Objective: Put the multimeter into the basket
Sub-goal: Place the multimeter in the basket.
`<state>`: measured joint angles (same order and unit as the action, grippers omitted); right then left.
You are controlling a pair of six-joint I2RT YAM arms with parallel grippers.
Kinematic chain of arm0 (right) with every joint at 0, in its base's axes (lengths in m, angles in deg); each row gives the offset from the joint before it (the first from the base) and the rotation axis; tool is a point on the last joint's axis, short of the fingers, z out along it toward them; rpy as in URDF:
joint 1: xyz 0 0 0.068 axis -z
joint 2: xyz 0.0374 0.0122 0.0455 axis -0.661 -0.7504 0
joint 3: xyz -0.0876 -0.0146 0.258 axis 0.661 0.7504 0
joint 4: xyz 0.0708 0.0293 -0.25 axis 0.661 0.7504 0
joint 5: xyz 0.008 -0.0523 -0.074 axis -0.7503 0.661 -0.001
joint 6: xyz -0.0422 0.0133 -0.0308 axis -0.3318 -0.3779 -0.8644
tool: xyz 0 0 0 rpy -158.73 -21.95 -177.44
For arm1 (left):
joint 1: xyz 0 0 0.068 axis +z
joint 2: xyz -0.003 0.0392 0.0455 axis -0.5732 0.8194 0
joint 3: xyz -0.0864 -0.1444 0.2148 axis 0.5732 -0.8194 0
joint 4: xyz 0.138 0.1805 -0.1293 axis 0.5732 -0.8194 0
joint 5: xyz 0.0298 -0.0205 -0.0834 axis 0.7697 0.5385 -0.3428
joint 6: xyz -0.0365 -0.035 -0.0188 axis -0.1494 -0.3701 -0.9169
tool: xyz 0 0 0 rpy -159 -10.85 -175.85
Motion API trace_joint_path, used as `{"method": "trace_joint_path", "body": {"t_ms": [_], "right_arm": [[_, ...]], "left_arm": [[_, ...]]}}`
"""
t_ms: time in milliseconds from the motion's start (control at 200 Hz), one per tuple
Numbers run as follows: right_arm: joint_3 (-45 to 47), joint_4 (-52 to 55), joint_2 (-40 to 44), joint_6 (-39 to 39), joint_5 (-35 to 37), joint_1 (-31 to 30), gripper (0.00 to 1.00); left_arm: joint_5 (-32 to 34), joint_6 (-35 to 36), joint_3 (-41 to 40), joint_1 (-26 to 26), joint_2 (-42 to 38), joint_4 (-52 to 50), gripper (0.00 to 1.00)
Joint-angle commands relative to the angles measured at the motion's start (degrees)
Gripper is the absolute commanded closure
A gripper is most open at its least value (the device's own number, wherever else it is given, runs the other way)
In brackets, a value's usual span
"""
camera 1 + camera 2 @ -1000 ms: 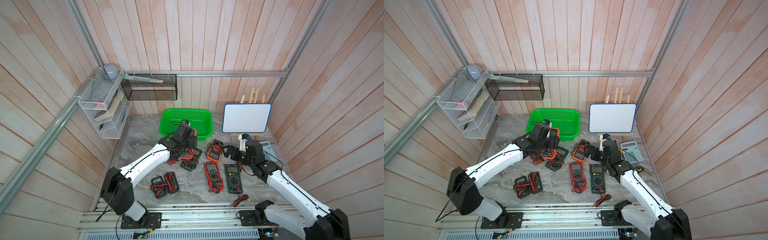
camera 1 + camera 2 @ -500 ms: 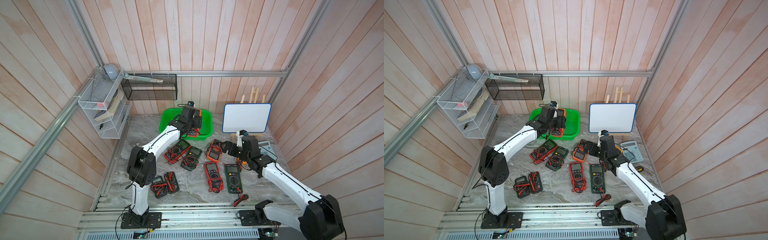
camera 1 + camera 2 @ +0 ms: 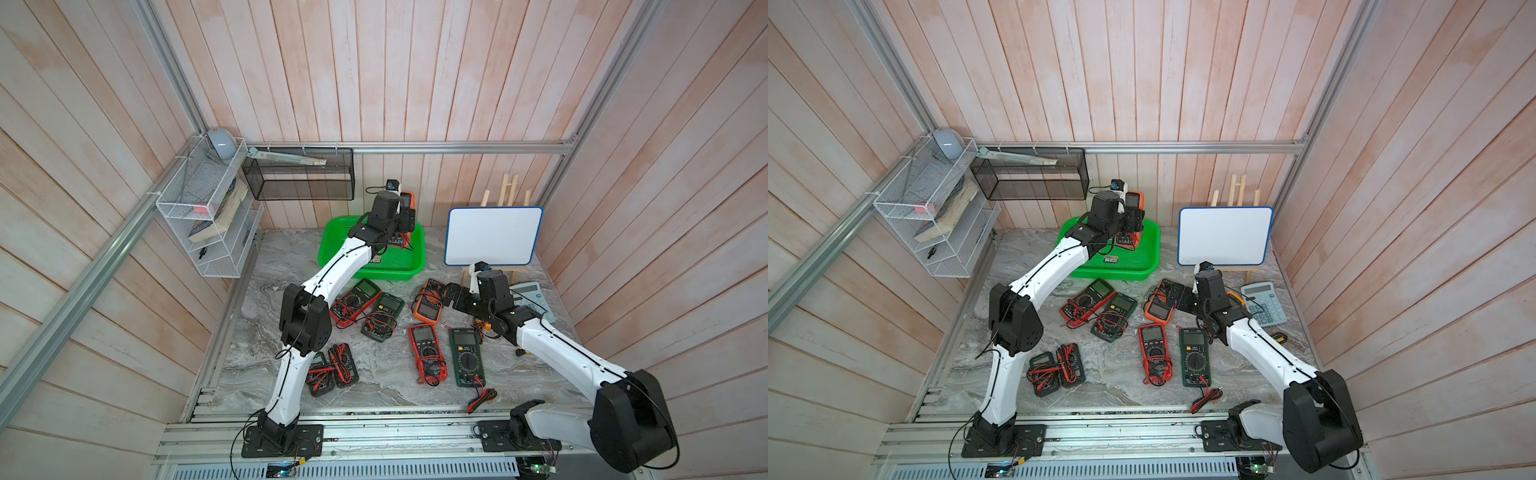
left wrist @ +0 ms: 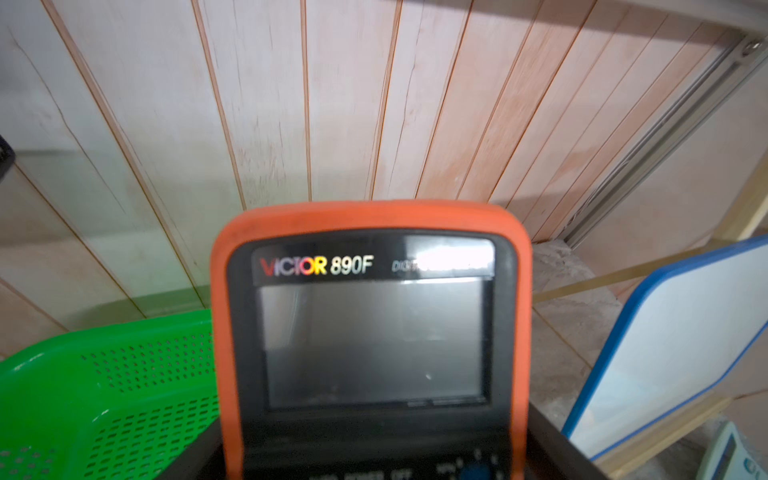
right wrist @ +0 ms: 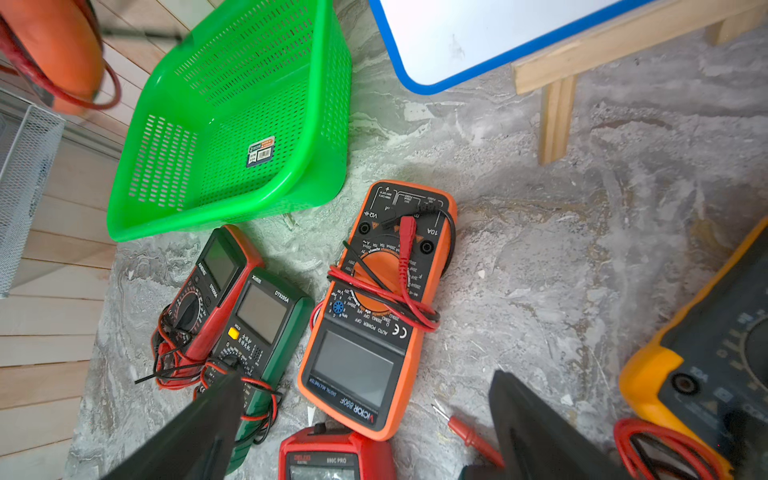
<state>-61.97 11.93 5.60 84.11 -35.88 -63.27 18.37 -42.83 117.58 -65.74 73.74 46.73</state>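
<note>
Over the basket (image 3: 332, 253), the left gripper (image 3: 406, 219) clamped the stiff, probably weighty multimeter (image 4: 370, 332) across its rubbery long sides, while the right gripper (image 3: 449, 293) stood open and empty.

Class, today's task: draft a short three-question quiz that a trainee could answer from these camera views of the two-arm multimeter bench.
1. True or false: the left gripper holds an orange multimeter raised off the table, by the green basket.
2. The right gripper is: A) shut on a red meter; B) open, holding nothing; C) down inside the basket.
3. Fill in: the held multimeter's label reads ____ 890F.
Key: 1 true; 2 B; 3 Victor.
</note>
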Motion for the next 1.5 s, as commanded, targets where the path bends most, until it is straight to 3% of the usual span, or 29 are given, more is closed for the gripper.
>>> {"method": "trace_joint_path", "body": {"t_ms": [0,765,1015,1195,1270,1295,1495], "right_arm": [[-0.2,-1.0,-1.0,0.2,-0.2,0.4,0.02],[2.7,0.1,2.4,-0.2,0.2,1.5,0.02],[2.8,0.3,2.3,0.0,0.1,1.6,0.02],[2.6,0.8,2.4,0.0,0.4,1.6,0.02],[2.4,1.0,2.5,0.1,0.5,1.5,0.02],[2.4,1.1,2.5,0.1,0.5,1.6,0.02],[1.9,2.0,2.7,0.3,0.6,1.6,0.02]], "left_arm": [[-0.4,-0.1,3.6,0.2,1.1,3.7,1.0],[1.5,-11.1,3.2,0.8,14.3,0.5,0.99],[0.0,-12.0,3.8,0.2,17.0,0.1,0.69],[-1.2,-12.7,4.0,0.1,18.5,0.0,0.34],[-1.7,-12.7,3.9,0.0,19.0,0.1,0.15],[-1.9,-12.7,3.9,0.0,19.1,0.2,0.0],[-3.9,-12.9,3.9,-0.3,18.8,0.4,0.0]]}}
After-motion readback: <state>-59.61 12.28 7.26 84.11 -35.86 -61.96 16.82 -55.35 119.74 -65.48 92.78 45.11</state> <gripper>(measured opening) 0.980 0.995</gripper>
